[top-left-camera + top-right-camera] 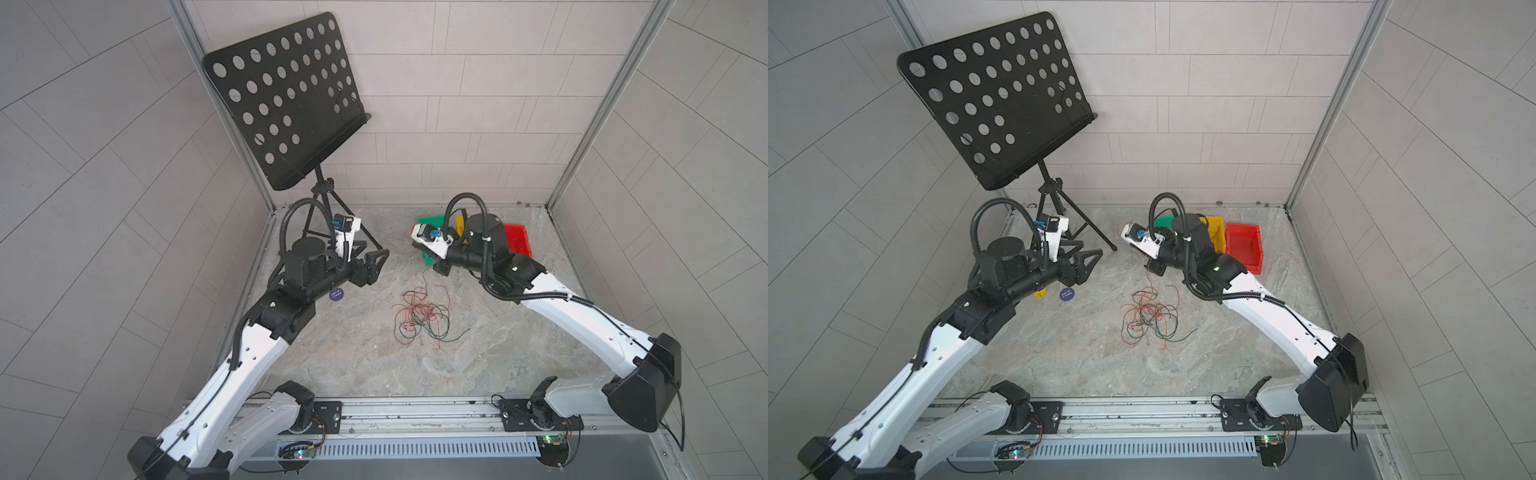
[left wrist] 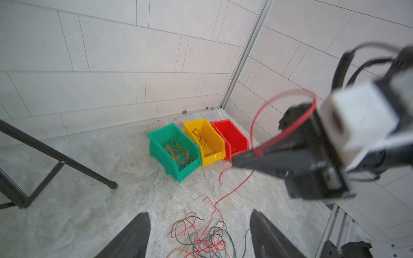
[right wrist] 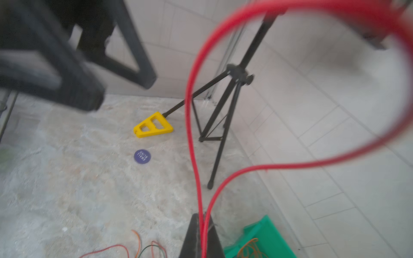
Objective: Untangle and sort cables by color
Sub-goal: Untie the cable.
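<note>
The cables (image 1: 419, 316) lie in a loose tangle of red, orange and dark strands mid-table, seen in both top views (image 1: 1150, 316) and in the left wrist view (image 2: 205, 241). My right gripper (image 3: 202, 236) is shut on a red cable (image 3: 190, 111), which loops up out of the jaws. From the left wrist view, that gripper (image 2: 245, 159) hangs in front of the bins, and the red cable (image 2: 234, 189) trails down to the tangle. My left gripper (image 2: 201, 234) is open by the music stand, holding nothing.
Green bin (image 2: 187, 172), yellow bin (image 2: 212, 159) and red bin (image 2: 237, 145) stand side by side at the back right; orange strands lie in the green and yellow ones. A music stand (image 1: 286, 99) stands back left. A yellow triangular piece (image 3: 154, 125) and purple disc (image 3: 142, 156) lie near its legs.
</note>
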Tool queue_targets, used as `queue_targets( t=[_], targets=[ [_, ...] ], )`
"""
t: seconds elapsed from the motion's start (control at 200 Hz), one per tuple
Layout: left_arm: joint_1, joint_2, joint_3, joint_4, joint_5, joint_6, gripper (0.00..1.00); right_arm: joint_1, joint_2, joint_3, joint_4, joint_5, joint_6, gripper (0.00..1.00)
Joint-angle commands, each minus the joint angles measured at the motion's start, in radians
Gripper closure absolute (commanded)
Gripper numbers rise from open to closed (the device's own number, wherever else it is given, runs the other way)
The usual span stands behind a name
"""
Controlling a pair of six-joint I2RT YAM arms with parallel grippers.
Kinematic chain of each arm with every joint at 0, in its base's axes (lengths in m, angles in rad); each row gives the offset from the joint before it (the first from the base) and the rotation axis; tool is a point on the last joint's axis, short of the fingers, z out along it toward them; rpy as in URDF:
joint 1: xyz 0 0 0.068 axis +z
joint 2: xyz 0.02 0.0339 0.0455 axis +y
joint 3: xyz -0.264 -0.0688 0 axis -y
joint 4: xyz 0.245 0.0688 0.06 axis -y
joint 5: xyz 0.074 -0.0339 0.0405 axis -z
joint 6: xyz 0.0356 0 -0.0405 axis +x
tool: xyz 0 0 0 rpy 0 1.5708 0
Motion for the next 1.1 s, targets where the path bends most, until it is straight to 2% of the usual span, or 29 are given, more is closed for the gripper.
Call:
queue_targets(
  t=[0.0, 0.145, 0.28, 0.395, 0.53, 0.766, 0.846, 0.906, 0.946, 1.096],
  targets=[
    [0.002, -0.052, -0.103, 0.161, -0.014, -0.016, 0.15, -0.027, -0.044, 0.123, -0.092, 0.046, 0.080, 1.00],
    [-0.001, -0.020, -0.240, 0.363, 0.084, -0.071, 0.12, -0.033, -0.052, 0.239, -0.133, 0.039, 0.135, 1.00],
    [-0.047, 0.129, -0.293, 0.599, 0.167, -0.135, 0.11, -0.033, -0.050, 0.280, -0.137, 0.032, 0.172, 1.00],
    [-0.140, 0.275, -0.263, 0.669, 0.149, -0.090, 0.08, -0.033, -0.056, 0.284, -0.140, 0.042, 0.183, 1.00],
    [-0.209, 0.451, -0.201, 0.704, 0.131, -0.059, 0.07, -0.035, -0.066, 0.288, -0.153, 0.066, 0.186, 1.00],
    [-0.252, 0.690, -0.110, 0.752, 0.052, -0.050, 0.07, -0.045, -0.111, 0.271, -0.166, 0.058, 0.203, 1.00],
    [-0.253, 0.757, -0.075, 0.770, 0.036, -0.063, 0.10, -0.052, -0.135, 0.256, -0.168, 0.052, 0.210, 1.00],
    [-0.252, 0.796, -0.054, 0.781, 0.044, -0.072, 0.18, -0.059, -0.151, 0.241, -0.168, 0.047, 0.215, 1.00],
    [-0.253, 0.816, -0.040, 0.787, 0.059, -0.080, 0.29, -0.065, -0.163, 0.232, -0.169, 0.045, 0.220, 1.00],
    [-0.246, 0.814, -0.054, 0.820, 0.097, -0.088, 0.82, -0.139, -0.219, 0.177, -0.178, 0.051, 0.247, 1.00]
  ],
)
